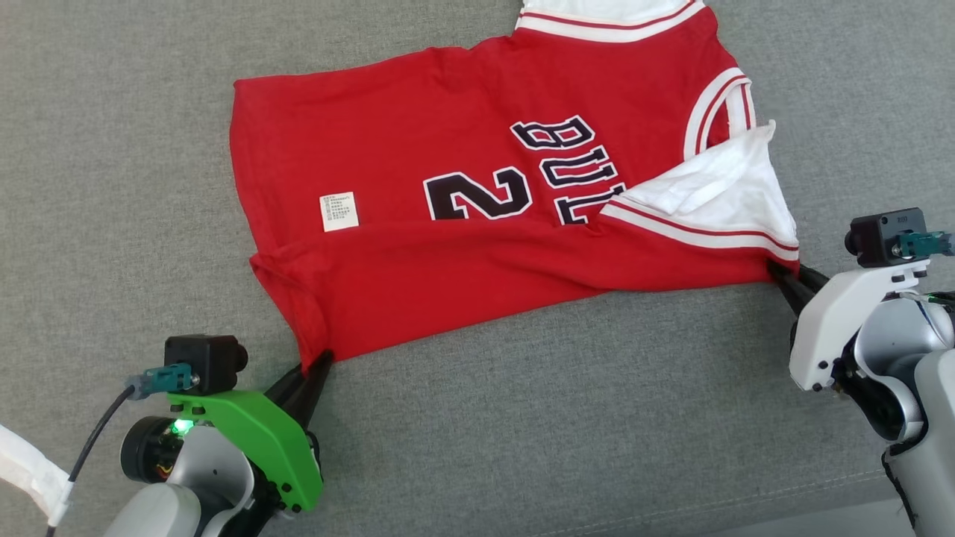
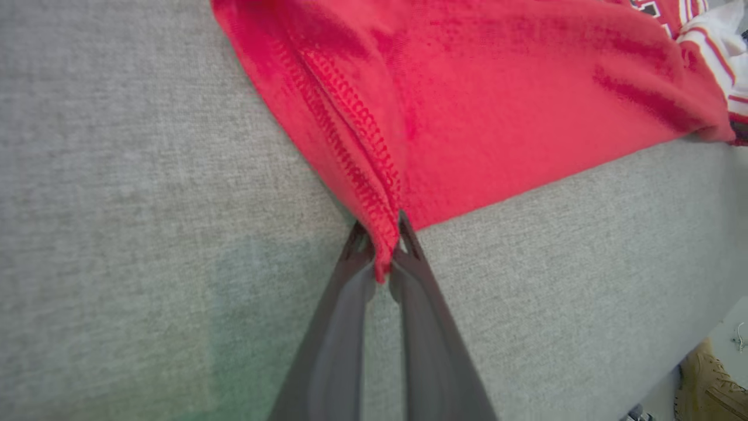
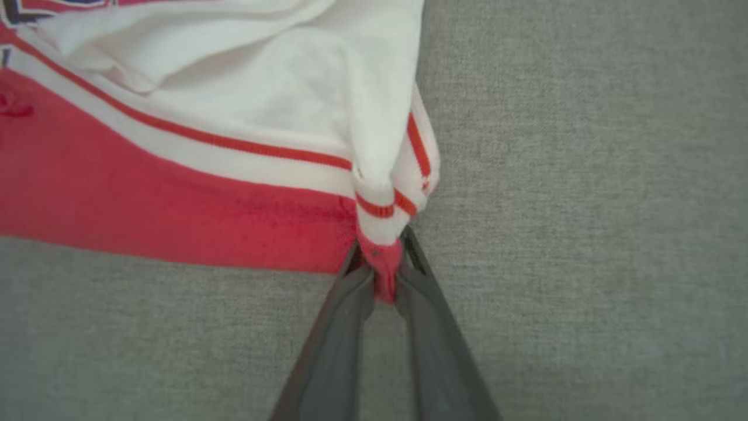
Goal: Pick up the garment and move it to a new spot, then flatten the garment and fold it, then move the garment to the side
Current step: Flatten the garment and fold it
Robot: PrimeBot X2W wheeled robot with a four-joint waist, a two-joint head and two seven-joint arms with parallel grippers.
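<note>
Left claw (image 1: pixel 319 362) clamped on jersey (image 1: pixel 462 246) hem corner, my right claw (image 1: pixel 782 273) on shoulder corner. Best I raise both level, edge taut, no slack.

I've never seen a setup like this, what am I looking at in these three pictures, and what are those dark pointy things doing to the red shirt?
A two-armed robot is handling laundry. The wide picture comes from its head camera, looking down; the two close-ups come from wrist cameras looking along each arm's dark fingers. A red sleeveless jersey with white trim lies on a grey fabric surface. The left gripper, on the green mount, is pinched shut on a red hem corner; the right gripper, on the white mount, is pinched shut on a white-trimmed corner.
</note>
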